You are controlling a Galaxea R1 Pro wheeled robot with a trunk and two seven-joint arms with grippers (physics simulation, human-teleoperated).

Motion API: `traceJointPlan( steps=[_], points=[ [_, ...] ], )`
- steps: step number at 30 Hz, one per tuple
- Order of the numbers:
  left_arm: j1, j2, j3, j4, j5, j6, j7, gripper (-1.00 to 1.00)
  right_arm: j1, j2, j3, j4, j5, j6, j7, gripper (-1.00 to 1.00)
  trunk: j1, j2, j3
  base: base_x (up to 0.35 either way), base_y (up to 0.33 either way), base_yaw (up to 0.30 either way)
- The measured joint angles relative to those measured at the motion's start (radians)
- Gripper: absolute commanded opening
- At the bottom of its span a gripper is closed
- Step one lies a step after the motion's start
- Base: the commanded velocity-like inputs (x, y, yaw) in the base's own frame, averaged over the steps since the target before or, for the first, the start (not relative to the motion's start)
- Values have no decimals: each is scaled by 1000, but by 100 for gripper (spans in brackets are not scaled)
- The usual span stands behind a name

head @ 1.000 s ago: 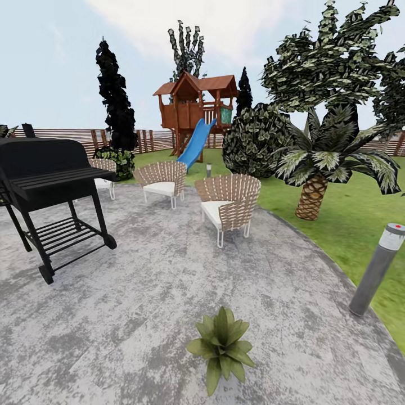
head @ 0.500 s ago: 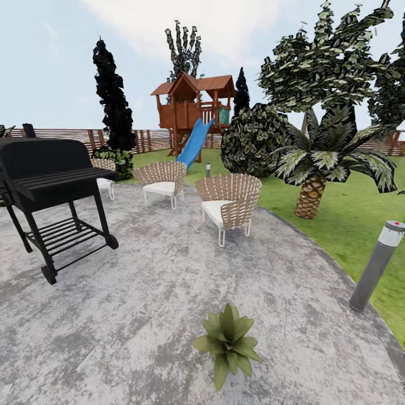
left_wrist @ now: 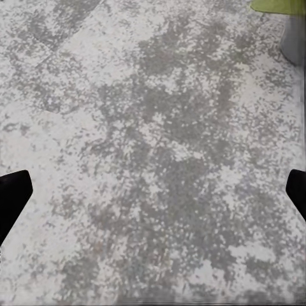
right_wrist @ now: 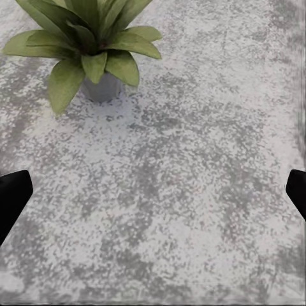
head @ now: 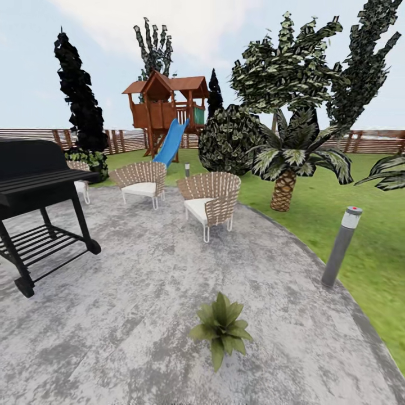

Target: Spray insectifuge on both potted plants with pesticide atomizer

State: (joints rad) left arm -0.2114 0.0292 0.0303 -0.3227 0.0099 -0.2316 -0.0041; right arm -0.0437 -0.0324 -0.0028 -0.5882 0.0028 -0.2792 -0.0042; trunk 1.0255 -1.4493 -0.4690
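Potted plant [head: 220, 328] sits on stone patio [head: 140, 315]; left gripper [left_wrist: 153, 191] and right gripper [right_wrist: 153, 191] both spread wide, holding nothing, above bare paving.

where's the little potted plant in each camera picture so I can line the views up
Head view: potted plant low, just right of middle, on the stone patio.
Right wrist view: potted plant in an upper corner, grey pot under the leaves.
Left wrist view: patio, just the plant's edge in the top-right corner.
Shared landmark: the mottled grey patio.
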Motion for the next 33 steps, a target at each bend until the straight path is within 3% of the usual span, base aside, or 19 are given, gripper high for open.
traceJointPlan(
  steps=[6, 18, 33],
  points=[
    [0, 0, 1, -1, 0, 0, 0, 100, 0, 0, 0, 0, 0, 0, 0, 100, 0, 0, 0, -218, 182, -288],
    [0, 0, -1, -2, -5, 0, -1, 100, 0, 0, 0, 0, 0, 0, 0, 100, 0, 0, 0, -16, 13, -256],
    [0, 0, -2, -2, -6, 0, -1, 100, 0, 0, 1, 0, 0, -1, 0, 100, 57, -105, -47, 0, 0, -9]
  ],
)
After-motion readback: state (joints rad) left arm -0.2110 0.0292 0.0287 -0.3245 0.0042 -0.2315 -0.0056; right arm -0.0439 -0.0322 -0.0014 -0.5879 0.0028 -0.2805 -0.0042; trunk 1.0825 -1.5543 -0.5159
